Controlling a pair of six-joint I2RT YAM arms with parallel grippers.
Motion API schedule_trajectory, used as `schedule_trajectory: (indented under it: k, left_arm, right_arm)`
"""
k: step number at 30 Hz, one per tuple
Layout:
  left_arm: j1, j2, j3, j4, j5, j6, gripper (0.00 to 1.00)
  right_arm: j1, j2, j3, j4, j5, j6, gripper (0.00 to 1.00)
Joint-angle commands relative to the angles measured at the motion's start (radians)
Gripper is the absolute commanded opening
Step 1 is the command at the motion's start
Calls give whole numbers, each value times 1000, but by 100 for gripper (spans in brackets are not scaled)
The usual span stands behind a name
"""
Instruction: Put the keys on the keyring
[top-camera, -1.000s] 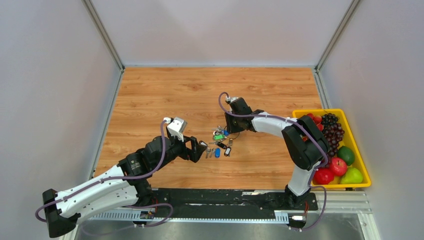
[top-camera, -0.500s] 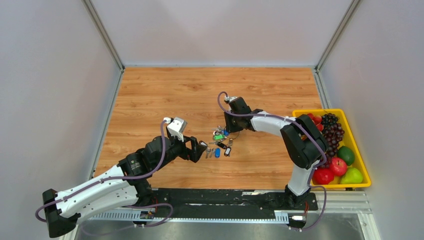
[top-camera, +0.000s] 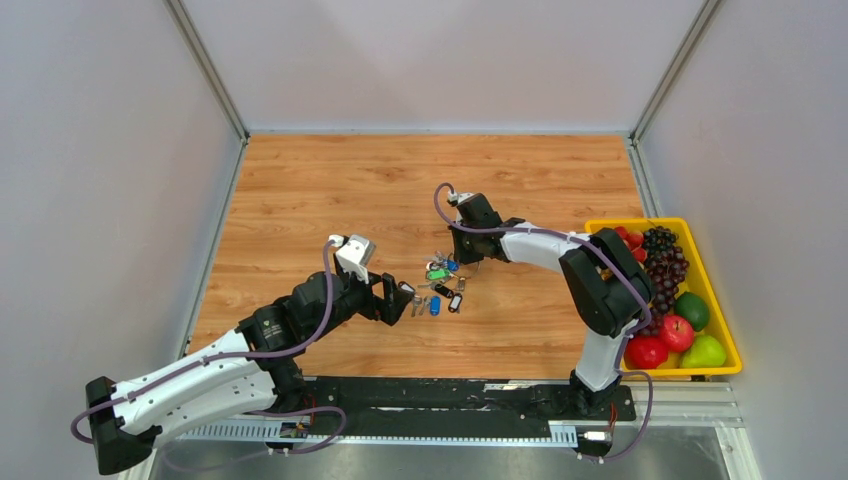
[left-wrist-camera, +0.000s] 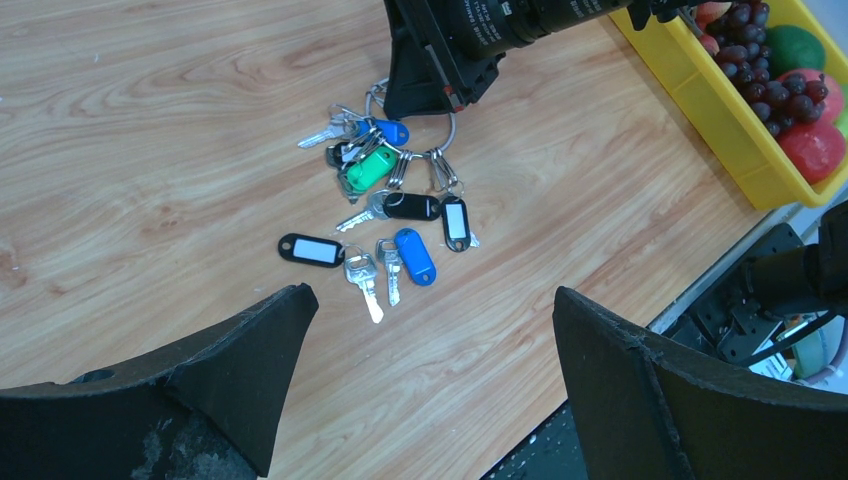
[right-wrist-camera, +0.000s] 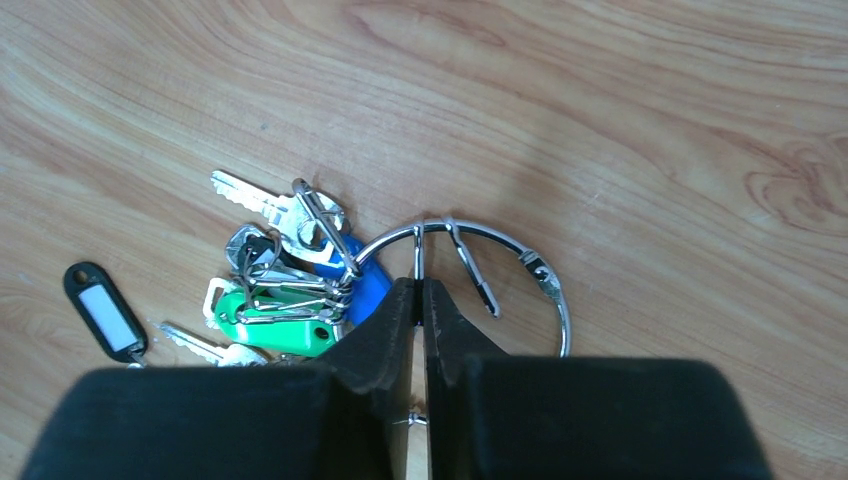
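Note:
The keyring (right-wrist-camera: 545, 285), a thin silver wire ring, lies on the wooden table with its clasp end sprung open. My right gripper (right-wrist-camera: 419, 285) is shut on a small metal loop hanging from the ring's far arc. Several keys hang bunched on the ring's left side, among them a green tag (right-wrist-camera: 275, 325) and a blue tag (right-wrist-camera: 368, 285). Apart from the bunch lie a black tag with a white label (left-wrist-camera: 310, 249), a blue tag (left-wrist-camera: 415, 270) and silver keys (left-wrist-camera: 362, 285). My left gripper (left-wrist-camera: 430, 292) is open and empty, just short of these keys. In the top view the keys (top-camera: 440, 285) lie between both grippers.
A yellow basket (top-camera: 730, 330) of fruit stands at the table's right edge, also seen in the left wrist view (left-wrist-camera: 700, 110). The black base rail (top-camera: 450, 395) runs along the near edge. Grey walls enclose the table on three sides.

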Motion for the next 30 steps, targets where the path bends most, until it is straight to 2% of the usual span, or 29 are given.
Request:
schedule_trajectory:
  k: [1, 8, 18, 30]
  left_arm:
    - [-2, 0, 12, 35, 17, 12, 100]
    - [-1, -9, 36, 16, 34, 7, 100]
    - [-1, -32, 129, -52, 46, 2, 100]
    - [-1, 14, 222, -96, 126, 45, 100]
  right_arm:
    - [7, -11, 1, 13, 18, -13, 0]
    - [13, -95, 2, -27, 29, -18, 0]
    - [24, -300, 37, -163, -78, -22, 0]
    - [75, -430, 210, -486, -158, -27, 0]
